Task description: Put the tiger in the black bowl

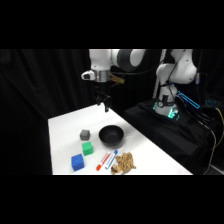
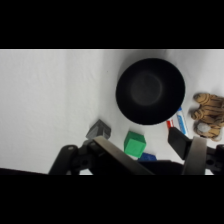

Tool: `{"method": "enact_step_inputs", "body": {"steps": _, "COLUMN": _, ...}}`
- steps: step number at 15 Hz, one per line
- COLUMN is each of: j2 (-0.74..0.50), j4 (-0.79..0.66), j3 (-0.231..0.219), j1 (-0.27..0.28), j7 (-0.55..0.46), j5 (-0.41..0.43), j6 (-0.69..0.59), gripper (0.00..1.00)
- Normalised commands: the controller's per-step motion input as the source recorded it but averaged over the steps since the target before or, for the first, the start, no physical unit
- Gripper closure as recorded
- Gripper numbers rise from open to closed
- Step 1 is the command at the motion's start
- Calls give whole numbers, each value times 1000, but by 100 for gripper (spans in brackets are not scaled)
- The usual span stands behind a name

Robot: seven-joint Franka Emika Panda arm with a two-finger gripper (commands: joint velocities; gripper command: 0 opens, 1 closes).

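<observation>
— White tabletop (image 1: pixel 65 132), dark curtain behind. What sits on it, left to right?

— Cubes (image 1: pixel 85 148), bowl (image 1: pixel 111 134), then markers (image 1: pixel 106 160) and tiger (image 1: pixel 123 162) at the near edge.

— And the gripper (image 1: pixel 103 102)?

— It hangs over the far edge with nothing in it and fingers (image 2: pixel 197 152) spread. The tiger lies beyond the bowl from it, so the reach crosses the bowl.
</observation>
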Motion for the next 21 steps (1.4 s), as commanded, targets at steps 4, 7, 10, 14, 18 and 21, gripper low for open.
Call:
{"method": "enact_step_inputs", "body": {"steps": 4, "j2": 27, "j4": 23, "j3": 39, "j1": 8, "j7": 20, "j5": 32, "j6": -10, "gripper": 0}}
{"method": "enact_step_inputs", "body": {"steps": 7, "j2": 53, "j4": 44, "j3": 106, "j1": 88, "j7": 137, "j5": 41, "j6": -11, "gripper": 0}}
{"method": "enact_step_inputs", "body": {"steps": 10, "j2": 72, "j4": 83, "j3": 156, "j1": 165, "j7": 280, "j5": -16, "j6": -20, "gripper": 0}}
{"method": "enact_step_inputs", "body": {"steps": 14, "j2": 127, "j4": 176, "j3": 151, "j1": 187, "j7": 330, "j5": -25, "j6": -52, "gripper": 0}}
{"method": "enact_step_inputs", "body": {"steps": 18, "j2": 192, "j4": 255, "j3": 94, "j1": 150, "j7": 292, "j5": -49, "j6": -68, "gripper": 0}}
{"method": "enact_step_inputs", "body": {"steps": 21, "j2": 263, "j4": 245, "j3": 57, "j1": 116, "j7": 197, "j5": -38, "j6": -4, "gripper": 0}}
